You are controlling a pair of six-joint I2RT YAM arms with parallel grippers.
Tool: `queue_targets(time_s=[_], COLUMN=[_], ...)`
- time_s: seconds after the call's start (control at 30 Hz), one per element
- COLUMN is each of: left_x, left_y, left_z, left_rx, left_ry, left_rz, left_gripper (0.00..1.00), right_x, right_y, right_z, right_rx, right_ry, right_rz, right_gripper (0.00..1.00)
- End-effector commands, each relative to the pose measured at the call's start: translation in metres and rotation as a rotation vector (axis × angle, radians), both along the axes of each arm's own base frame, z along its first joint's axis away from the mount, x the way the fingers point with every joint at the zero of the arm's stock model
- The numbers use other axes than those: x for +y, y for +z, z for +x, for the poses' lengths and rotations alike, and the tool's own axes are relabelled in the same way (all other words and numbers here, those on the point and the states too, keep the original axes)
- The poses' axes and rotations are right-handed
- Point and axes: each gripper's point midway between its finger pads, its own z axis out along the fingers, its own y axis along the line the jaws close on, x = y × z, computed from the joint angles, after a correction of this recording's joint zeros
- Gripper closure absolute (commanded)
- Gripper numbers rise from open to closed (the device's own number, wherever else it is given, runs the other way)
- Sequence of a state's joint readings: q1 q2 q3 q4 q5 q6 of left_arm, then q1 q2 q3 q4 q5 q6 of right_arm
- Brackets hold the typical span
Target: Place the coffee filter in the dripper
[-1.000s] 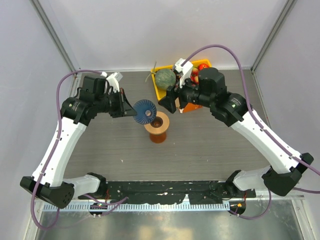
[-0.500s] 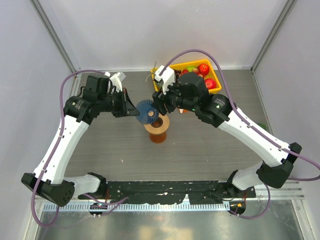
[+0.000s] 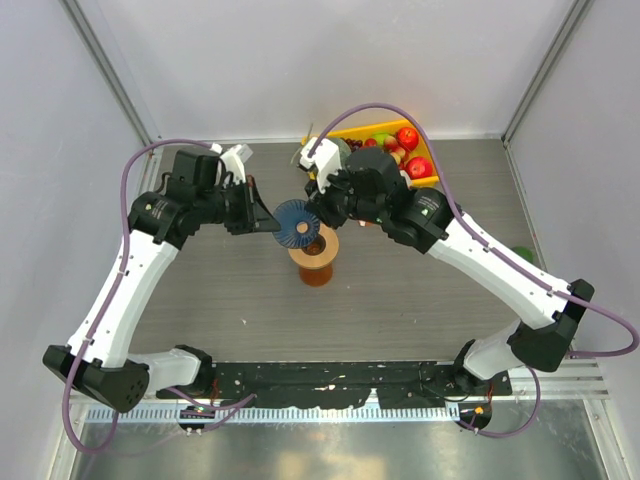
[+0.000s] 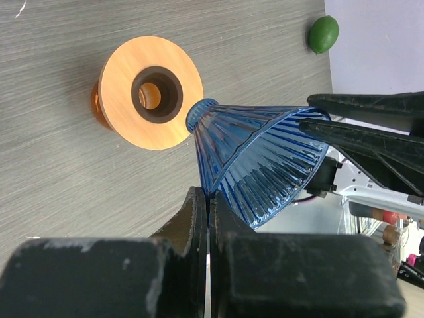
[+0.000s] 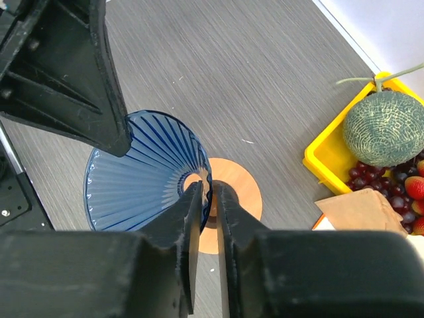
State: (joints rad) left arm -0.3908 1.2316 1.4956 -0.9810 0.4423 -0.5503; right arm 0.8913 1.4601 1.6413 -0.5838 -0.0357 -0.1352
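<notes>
Left claw point(image 4: 207, 197) clenches the dripper point(image 4: 265, 159); right claw point(image 5: 209, 190) straddles its rim, grip unclear. Yellow tray point(image 3: 385, 125) at two o'clock holds melon point(image 5: 383, 129), grapes point(image 5: 368, 175).

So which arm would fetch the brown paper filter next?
Probably right: the coffee filter lies on that side, by the yellow tray, and the left tool is clamped on the dripper.

Grey wood-grain table point(image 3: 225, 295) between plain pale walls point(image 3: 300, 60).
</notes>
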Motion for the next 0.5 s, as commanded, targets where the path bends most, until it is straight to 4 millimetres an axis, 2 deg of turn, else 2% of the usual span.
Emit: queue_targets(time_s=[0.0, 0.03, 0.13, 0.2, 0.27, 0.3, 0.33, 0.4, 0.43, 0.47], left_x=[-0.009, -0.009, -0.008, -0.001, 0.010, 0.016, 0.022, 0.035, 0.041, 0.045], left_y=[0.017, 0.015, 0.015, 0.019, 0.030, 0.039, 0.047, 0.061, 0.065, 0.067], left_z=[0.004, 0.004, 0.004, 0.006, 0.011, 0.012, 0.015, 0.017, 0.016, 0.015], left_rx=[-0.061, -0.059, -0.069, -0.105, -0.162, -0.199, -0.234, -0.303, -0.329, -0.351], left_ry=[-0.032, -0.031, -0.028, -0.014, 0.021, 0.042, 0.064, 0.114, 0.136, 0.151], left_rz=[-0.054, -0.052, -0.044, -0.030, -0.036, -0.049, -0.063, -0.086, -0.092, -0.098], left_gripper=[1.00, 0.99, 0.76, 0.51, 0.27, 0.19, 0.17, 0.04, 0.02, 0.01], right_x=[0.002, 0.001, -0.003, -0.006, -0.010, -0.014, -0.015, -0.019, -0.023, -0.020], right_y=[0.011, 0.011, 0.013, 0.014, 0.014, 0.011, 0.008, 0.002, 0.004, -0.003], right_z=[0.000, 0.002, 0.003, 0.004, 0.008, 0.012, 0.014, 0.023, 0.027, 0.028], right_rx=[-0.025, -0.025, -0.040, -0.048, -0.043, -0.025, -0.006, 0.071, 0.133, 0.180], right_ry=[0.013, 0.005, -0.006, -0.019, -0.036, -0.051, -0.056, -0.072, -0.077, -0.051], right_rz=[0.010, 0.009, 0.001, -0.002, 0.002, 0.005, 0.010, 0.042, 0.086, 0.094], right_gripper=[0.88, 0.92, 0.95, 0.95, 0.95, 0.95, 0.95, 0.95, 0.95, 0.95])
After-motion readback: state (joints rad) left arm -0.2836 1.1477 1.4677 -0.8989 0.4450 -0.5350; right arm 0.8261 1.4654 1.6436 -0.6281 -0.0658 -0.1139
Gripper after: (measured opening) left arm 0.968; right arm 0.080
